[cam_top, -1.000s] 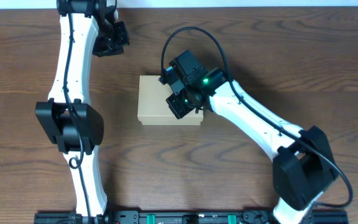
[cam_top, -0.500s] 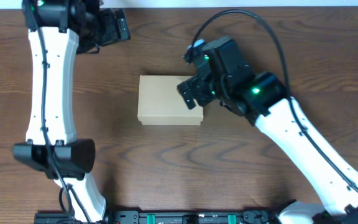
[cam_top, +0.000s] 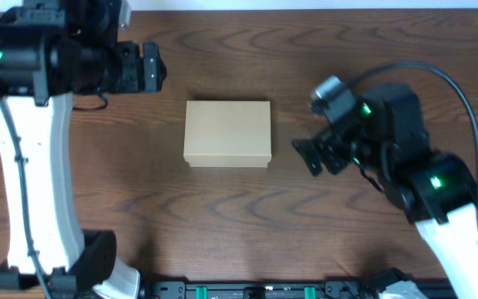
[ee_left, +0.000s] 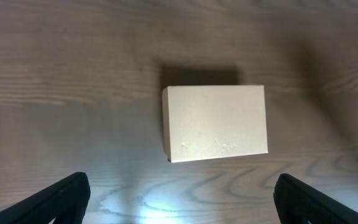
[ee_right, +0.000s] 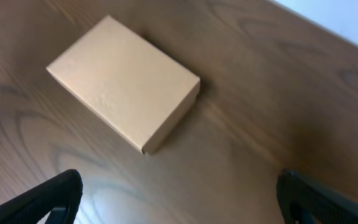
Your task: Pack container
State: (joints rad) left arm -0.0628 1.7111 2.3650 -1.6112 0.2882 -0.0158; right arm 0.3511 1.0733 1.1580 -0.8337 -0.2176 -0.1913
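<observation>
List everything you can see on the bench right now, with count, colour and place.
container: one, tan cardboard, lid closed, middle of the table, nothing touching it.
table: one, dark brown wood grain, under everything.
rail: one, black with green spots, along the near edge.
arms: two, white with black joints; left arm along the left side, right arm at the near right.
left gripper: one, black, open, far left of the container and clear of it.
right gripper: one, black, open, just right of the container, not touching it.
</observation>
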